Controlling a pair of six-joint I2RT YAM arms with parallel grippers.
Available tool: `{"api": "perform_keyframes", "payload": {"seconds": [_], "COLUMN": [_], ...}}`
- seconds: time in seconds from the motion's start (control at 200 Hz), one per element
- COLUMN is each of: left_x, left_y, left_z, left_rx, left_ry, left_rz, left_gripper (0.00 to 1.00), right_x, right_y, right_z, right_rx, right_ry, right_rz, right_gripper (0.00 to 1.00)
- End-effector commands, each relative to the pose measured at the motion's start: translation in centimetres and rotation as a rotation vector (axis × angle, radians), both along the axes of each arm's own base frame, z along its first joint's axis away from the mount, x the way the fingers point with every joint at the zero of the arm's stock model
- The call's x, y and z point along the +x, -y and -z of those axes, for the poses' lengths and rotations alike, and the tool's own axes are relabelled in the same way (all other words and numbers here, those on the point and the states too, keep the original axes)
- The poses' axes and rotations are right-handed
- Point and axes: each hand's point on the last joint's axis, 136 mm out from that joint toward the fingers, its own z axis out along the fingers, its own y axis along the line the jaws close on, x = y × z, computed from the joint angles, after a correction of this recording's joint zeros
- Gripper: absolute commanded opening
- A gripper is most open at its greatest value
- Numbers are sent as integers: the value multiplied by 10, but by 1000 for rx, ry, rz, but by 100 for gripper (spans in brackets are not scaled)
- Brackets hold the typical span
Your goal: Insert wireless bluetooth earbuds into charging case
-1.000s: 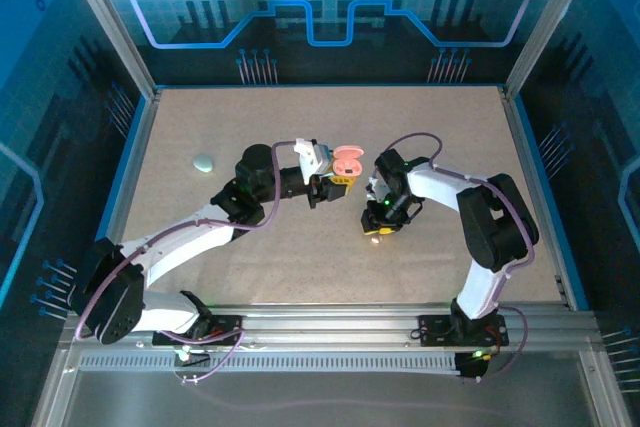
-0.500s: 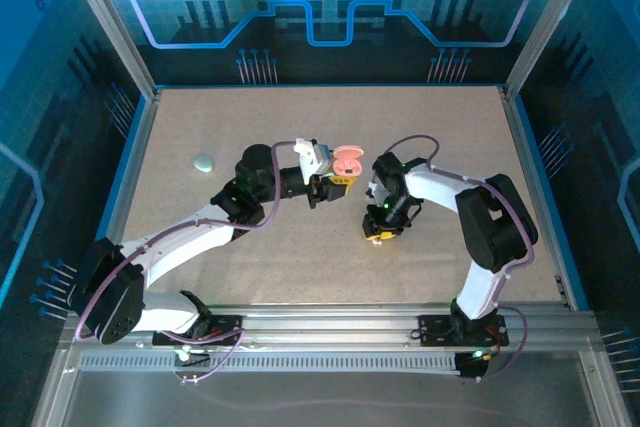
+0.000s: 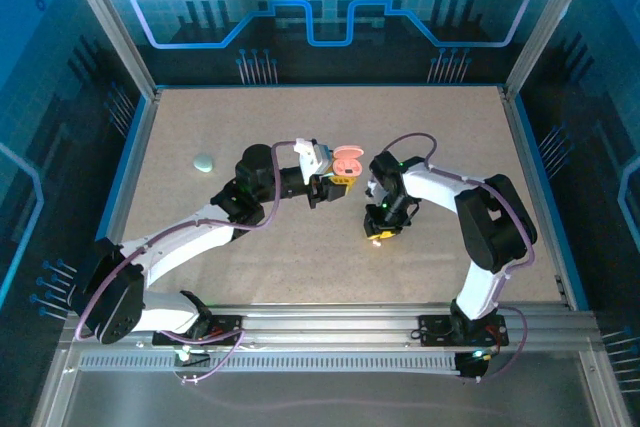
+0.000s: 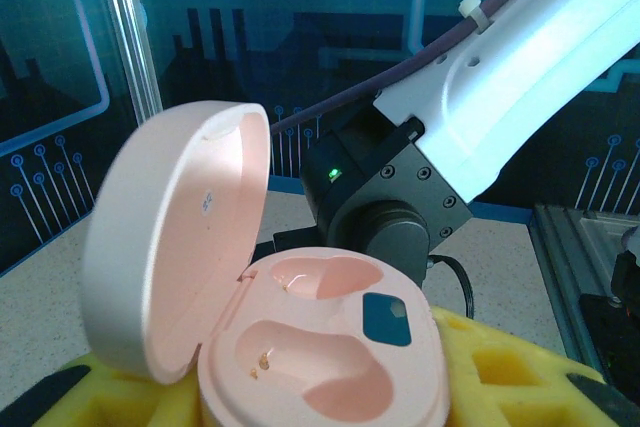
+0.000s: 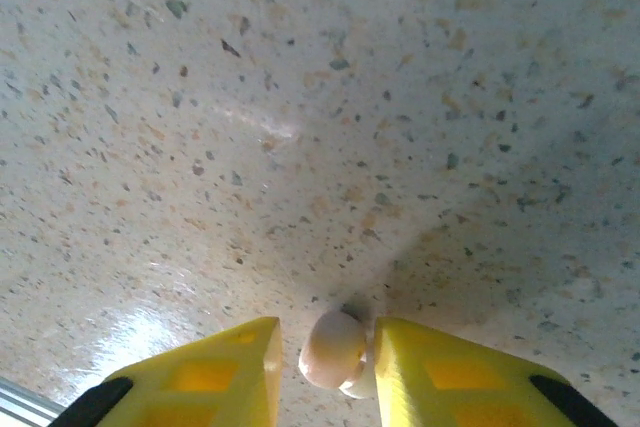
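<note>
Left end effector (image 3: pixel 342 177) is clamped on the pink charging case (image 4: pixel 320 347) — yellow pads hugging its base from both sides, holding it up off the desk (image 3: pixel 300 127). The lid (image 4: pixel 170 247) stands swung wide open, tilted back, and the two moulded wells face up with a small dark panel (image 4: pixel 388 317) beside them. Tiny gold contacts glint in the nearer well.

Now the right side: my right end effector (image 5: pixel 325 367) points straight down at the desk, close to the case, just on the near side of it and toward my right arm's base. Its white forearm (image 4: pixel 510 67) looms right behind the case in the left wrist view.

And there's the earbud (image 5: pixel 333 345) — a glossy, pale pinkish bead lying on the speckled desk, exactly between my two yellow fingers (image 5: pixel 220 372). It sits right against one finger, while a sliver of desk shows between it and the other, so the jaws are narrowly spread around it, bracketing it rather than pinching. It is down on the desk, near the case but not in it.

Far from the case, out toward my left arm's side, a pale green pebble-shaped case (image 3: pixel 204 162) lies alone on the desk.
</note>
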Motion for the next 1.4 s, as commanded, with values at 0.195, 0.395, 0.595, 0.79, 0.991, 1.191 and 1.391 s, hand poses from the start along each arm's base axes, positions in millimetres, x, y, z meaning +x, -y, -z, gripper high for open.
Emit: {"api": "perform_keyframes", "payload": {"seconds": [0.195, 0.395, 0.595, 0.79, 0.991, 1.191, 1.391], "left_x": [-5, -4, -4, -5, -5, -4, -1], "left_y": [-1, -1, -1, -1, -3, -7, -13], "left_z": [-5, -4, -6, -5, -5, -4, -4], "left_rx": [-10, -9, -10, -9, -7, 7, 23], "left_ry": [23, 21, 25, 24, 30, 37, 52], "left_rz": [4, 4, 2, 4, -6, -31, -63], "left_gripper": [33, 33, 33, 33, 33, 33, 33], "right_x": [-6, -6, -6, -7, -5, 2, 15], "right_y": [0, 3, 6, 4, 4, -1, -5], "right_z": [4, 6, 10, 11, 4, -13, -49], "right_rx": [-70, -134, -188, -200, -193, -114, 4], "right_ry": [-28, -11, -12, -11, 11, 58, 131], "right_rz": [13, 4, -6, -14, -16, 18, 55], "right_gripper": [27, 26, 24, 23, 19, 16, 15]}}
